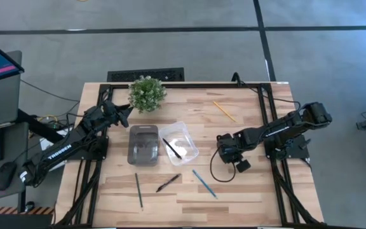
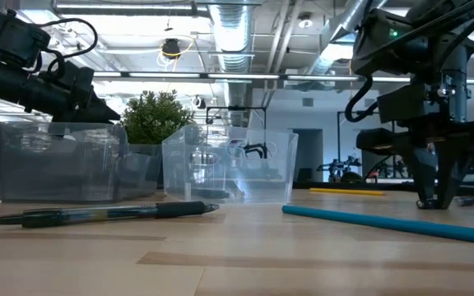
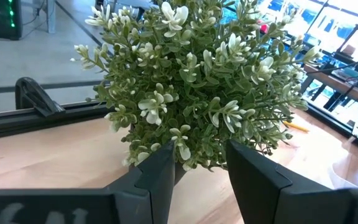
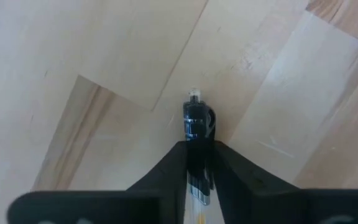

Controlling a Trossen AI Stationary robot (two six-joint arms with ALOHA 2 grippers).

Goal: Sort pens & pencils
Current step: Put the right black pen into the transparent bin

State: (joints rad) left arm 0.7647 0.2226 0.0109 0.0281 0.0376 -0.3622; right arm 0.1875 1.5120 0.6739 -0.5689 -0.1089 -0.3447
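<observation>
Black plastic pen (image 4: 196, 134) sits pinched between my right gripper's (image 4: 197, 165) fingers, down on the pale wooden table (image 1: 246, 191) toward its right edge. I'd confirm the squeeze is centred, lift straight, then carry it to the clear plastic bin (image 1: 186, 152) already holding a dark pen. My left gripper (image 3: 197, 171) hangs parted by the leafy potted plant (image 3: 197, 81) near the far edge.

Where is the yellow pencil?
In the high view the yellow pencil lies alone on the table's far right part, beyond the right end effector and right of the plant.
</observation>
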